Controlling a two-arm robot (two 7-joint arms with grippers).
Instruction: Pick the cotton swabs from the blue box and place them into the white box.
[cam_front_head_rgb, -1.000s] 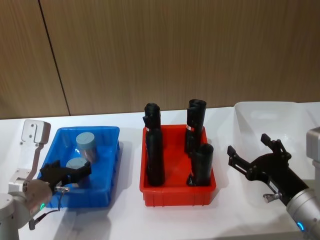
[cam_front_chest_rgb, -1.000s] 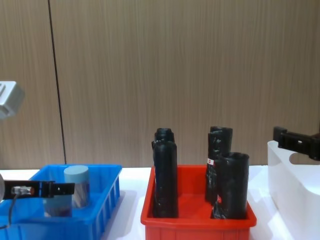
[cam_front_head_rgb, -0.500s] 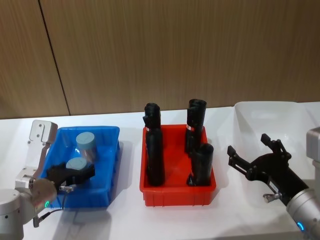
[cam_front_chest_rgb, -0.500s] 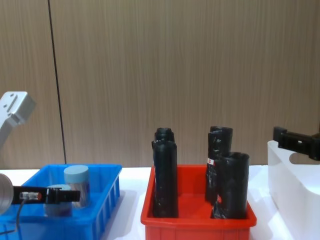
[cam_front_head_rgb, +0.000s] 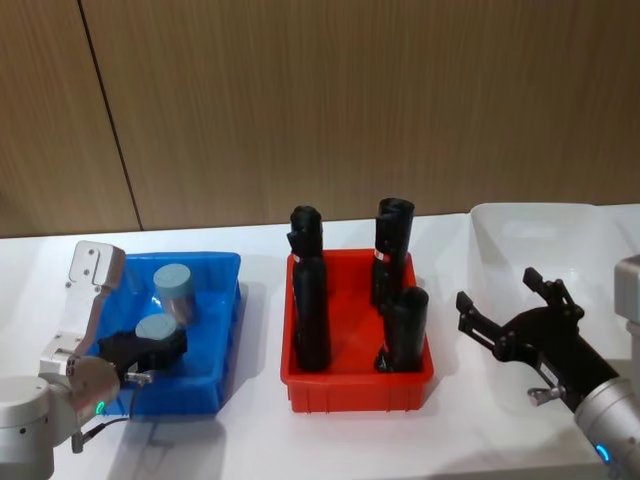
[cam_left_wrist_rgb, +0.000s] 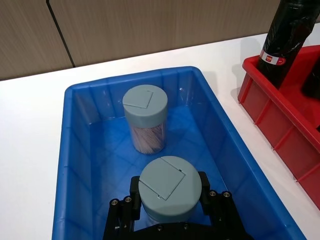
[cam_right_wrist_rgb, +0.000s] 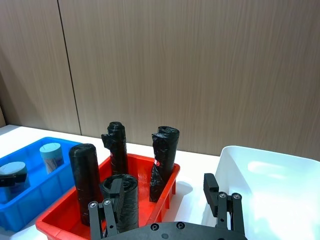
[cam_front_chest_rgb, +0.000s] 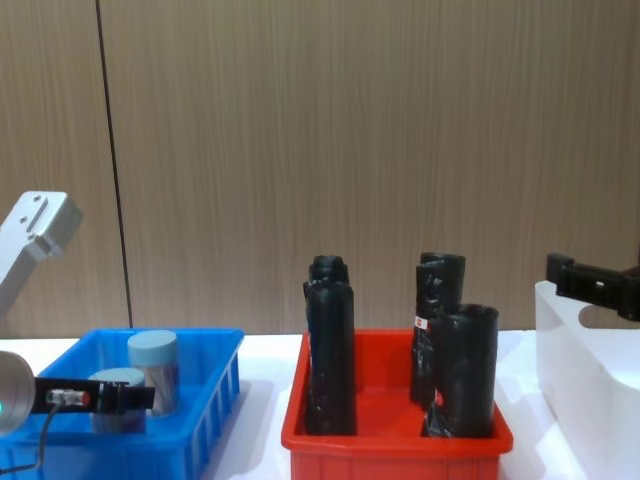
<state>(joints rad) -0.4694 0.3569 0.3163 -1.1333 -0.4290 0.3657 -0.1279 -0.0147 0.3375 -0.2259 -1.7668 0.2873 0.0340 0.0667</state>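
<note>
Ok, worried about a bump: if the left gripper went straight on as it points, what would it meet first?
Likely the farther cotton swab jar, standing just beyond the jar the left gripper straddles in the blue box. Right gripper hovers by the white box.

Three boxes stand in a row on the table (cam_front_head_rgb: 250, 440). Left box (cam_front_head_rgb: 228, 330): front jar (cam_front_head_rgb: 155, 327), within the left gripper (cam_front_head_rgb: 148, 343), and rear jar (cam_front_head_rgb: 173, 288) behind it. Middle box (cam_front_head_rgb: 355, 378): four upright rolls (cam_front_head_rgb: 310, 310). Right box (cam_front_head_rgb: 500, 225): right gripper (cam_front_head_rgb: 492, 284) by its left edge.
</note>
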